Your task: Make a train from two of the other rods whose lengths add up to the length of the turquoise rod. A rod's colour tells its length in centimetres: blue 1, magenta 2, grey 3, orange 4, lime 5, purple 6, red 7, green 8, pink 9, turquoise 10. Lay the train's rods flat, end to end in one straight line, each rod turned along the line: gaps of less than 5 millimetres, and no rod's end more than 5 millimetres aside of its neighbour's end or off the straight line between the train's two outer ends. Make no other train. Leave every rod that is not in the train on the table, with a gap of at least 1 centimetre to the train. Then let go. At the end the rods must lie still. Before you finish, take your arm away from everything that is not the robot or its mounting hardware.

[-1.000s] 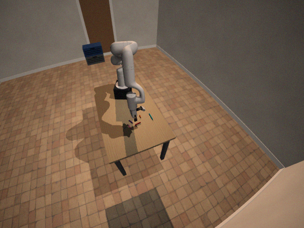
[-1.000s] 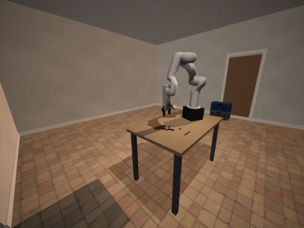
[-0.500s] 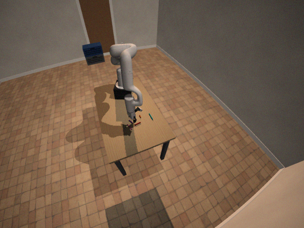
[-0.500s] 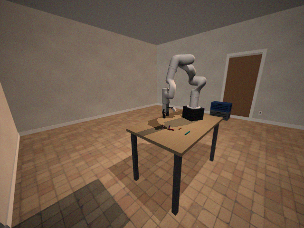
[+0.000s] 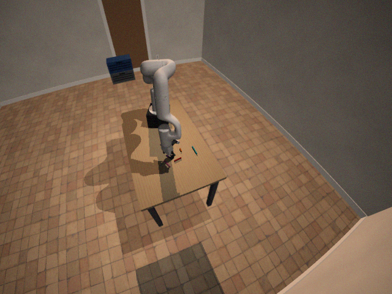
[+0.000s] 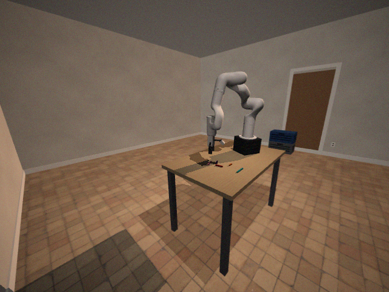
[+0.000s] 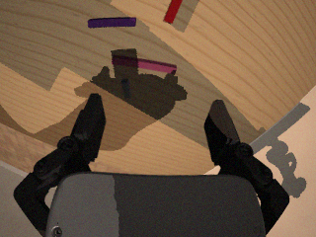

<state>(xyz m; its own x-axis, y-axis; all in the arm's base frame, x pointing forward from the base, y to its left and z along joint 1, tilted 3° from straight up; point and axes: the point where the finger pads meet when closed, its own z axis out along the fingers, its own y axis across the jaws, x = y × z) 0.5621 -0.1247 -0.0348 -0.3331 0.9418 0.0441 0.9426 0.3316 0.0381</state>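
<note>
Rods lie on the table [image 5: 196, 177] [image 6: 200, 176] beneath the gripper [image 5: 171, 156] [image 6: 210, 152] [image 7: 157, 106], pointing down, its fingers wide apart

Gripper [image 5: 171, 155] [image 6: 210, 151] [image 7: 156, 109], one: shifted from its earlier place, in the top view, towards the side of the table [image 5: 196, 186] [image 6: 200, 180] where the pink rod [image 5: 166, 164] [image 6: 208, 163] [image 7: 157, 66] lies. Purple rod [image 5: 168, 155] [image 6: 216, 162] [image 7: 112, 22], one: now partly hidden behind the tool in the top view.
</note>
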